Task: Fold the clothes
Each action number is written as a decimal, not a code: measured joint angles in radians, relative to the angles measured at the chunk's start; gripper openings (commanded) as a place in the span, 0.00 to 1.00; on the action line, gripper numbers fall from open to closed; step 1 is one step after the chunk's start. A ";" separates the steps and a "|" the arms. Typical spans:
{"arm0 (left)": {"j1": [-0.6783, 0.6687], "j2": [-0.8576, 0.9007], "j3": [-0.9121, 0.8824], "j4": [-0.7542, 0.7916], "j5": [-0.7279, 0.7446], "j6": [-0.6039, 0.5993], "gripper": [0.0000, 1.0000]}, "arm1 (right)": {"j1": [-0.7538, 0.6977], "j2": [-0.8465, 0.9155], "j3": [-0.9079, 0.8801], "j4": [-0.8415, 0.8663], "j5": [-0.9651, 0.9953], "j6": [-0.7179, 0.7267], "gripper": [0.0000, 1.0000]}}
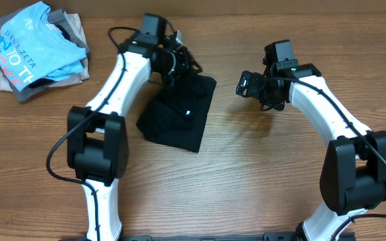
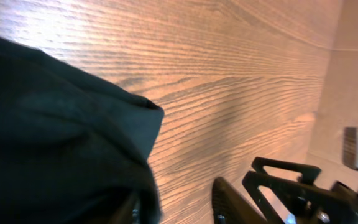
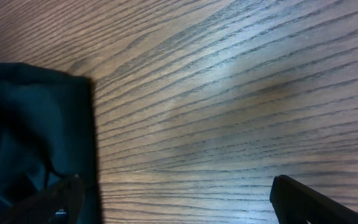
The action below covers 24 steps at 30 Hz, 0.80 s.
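Soft black clothes point(image 1: 178, 114) lie in a lumpy square on the stripy wooden tabletop point(image 1: 246, 174). Left tool point(image 2: 182, 208) is half open, right tool point(image 3: 176, 199) wide. Only the overhead view shows their white label point(image 1: 188, 112).

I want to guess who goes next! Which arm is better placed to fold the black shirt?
Left, probably. The left claw sits right at the far edge of the black shirt, while the right claw hangs open over bare table, apart from the cloth.
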 measured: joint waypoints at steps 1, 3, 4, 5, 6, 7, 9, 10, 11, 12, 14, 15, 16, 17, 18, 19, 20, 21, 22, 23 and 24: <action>-0.011 0.000 0.000 0.000 -0.013 -0.005 0.42 | 0.000 0.000 0.000 0.000 0.000 0.000 1.00; -0.032 0.000 0.000 0.000 -0.032 -0.008 0.43 | 0.000 0.000 0.000 0.000 0.000 -0.001 1.00; -0.040 0.000 0.000 0.000 -0.039 -0.008 0.50 | 0.000 0.000 0.000 0.000 0.000 0.000 1.00; -0.050 0.000 0.000 0.000 -0.049 -0.008 0.57 | 0.000 0.000 0.000 0.000 0.000 0.000 1.00; -0.057 0.000 0.000 0.000 -0.051 -0.013 0.64 | 0.000 0.000 0.000 0.000 0.000 0.000 1.00; -0.062 0.000 0.000 0.000 -0.053 -0.010 0.75 | 0.000 0.000 0.000 0.000 0.000 0.000 1.00; -0.074 0.000 0.000 0.003 -0.055 -0.011 0.93 | 0.000 0.000 0.000 0.000 -0.001 0.000 1.00; -0.080 0.000 0.000 0.008 -0.055 -0.009 0.95 | 0.000 0.000 0.000 0.000 0.000 -0.001 1.00; -0.088 0.000 0.000 0.017 -0.055 -0.007 0.97 | 0.000 0.000 0.000 0.000 0.000 0.000 1.00; -0.096 0.000 0.000 0.027 -0.055 -0.005 0.98 | 0.000 0.000 0.000 0.000 0.000 0.000 1.00; -0.110 0.000 0.000 0.042 -0.056 -0.006 0.99 | 0.000 0.000 0.000 0.000 0.000 -0.001 1.00; -0.115 0.000 0.000 0.050 -0.055 -0.006 0.98 | 0.000 0.000 0.000 0.000 0.000 -0.001 1.00; -0.120 0.000 0.000 0.055 -0.052 -0.006 0.98 | 0.000 0.000 0.000 0.000 0.000 0.000 1.00; -0.126 0.000 0.000 0.064 -0.045 -0.006 0.98 | 0.000 0.000 0.000 0.000 0.000 0.000 1.00; -0.128 0.000 0.000 0.063 -0.039 -0.005 0.98 | 0.000 0.000 0.000 0.000 0.000 0.000 1.00; -0.128 0.000 0.001 0.060 -0.035 -0.003 0.98 | 0.000 0.000 0.000 0.000 0.000 0.000 1.00; -0.128 0.000 0.004 0.045 -0.034 -0.003 0.99 | 0.000 0.000 0.000 -0.001 0.000 -0.001 1.00; -0.128 0.000 0.008 0.034 -0.035 -0.002 0.99 | 0.000 0.000 0.000 -0.003 0.000 -0.001 1.00; -0.127 0.000 0.014 0.020 -0.035 -0.002 0.98 | 0.000 0.000 0.000 -0.003 0.000 0.000 1.00; -0.124 0.000 0.029 -0.008 -0.037 0.001 0.98 | 0.000 0.000 0.000 -0.008 0.000 0.000 1.00; -0.122 0.000 0.045 -0.035 -0.047 0.003 0.98 | 0.000 0.000 0.000 -0.008 0.000 0.000 1.00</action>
